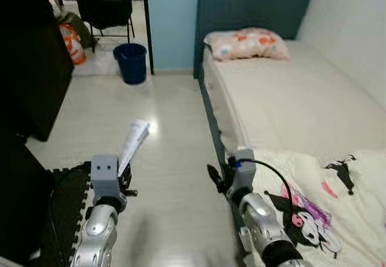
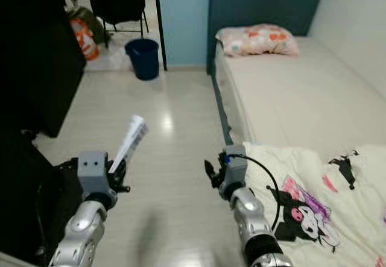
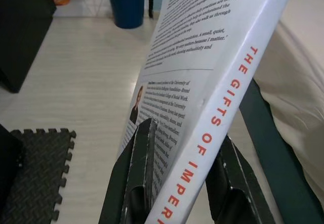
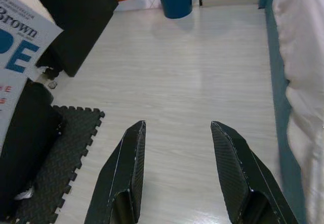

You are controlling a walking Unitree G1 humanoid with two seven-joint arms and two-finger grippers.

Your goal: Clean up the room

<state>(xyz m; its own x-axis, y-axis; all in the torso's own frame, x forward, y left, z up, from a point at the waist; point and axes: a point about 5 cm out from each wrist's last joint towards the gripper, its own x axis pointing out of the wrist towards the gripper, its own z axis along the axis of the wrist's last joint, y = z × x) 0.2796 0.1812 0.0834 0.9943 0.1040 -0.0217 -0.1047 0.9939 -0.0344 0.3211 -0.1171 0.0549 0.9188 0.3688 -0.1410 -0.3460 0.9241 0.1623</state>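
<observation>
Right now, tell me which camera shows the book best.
Left wrist view: the book looms close, spine lettering and back-cover text readable, clamped in the left gripper. Both eye views show it small and edge-on; the right wrist view catches a cover corner.

White paperback book (image 3: pixel 212 82), red spine lettering, tilted above the floor

Pale floor (image 1: pixel 169 116): blue bucket (image 1: pixel 131 62) upper left, dark foam mat (image 1: pixel 69 201) lower left. Bed (image 1: pixel 301 98) right: pillow (image 1: pixel 246 43), printed blanket (image 1: pixel 325 194).

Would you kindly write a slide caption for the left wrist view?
Left end effector clamps a white paperback book above pale floor, blue bucket beyond.
</observation>
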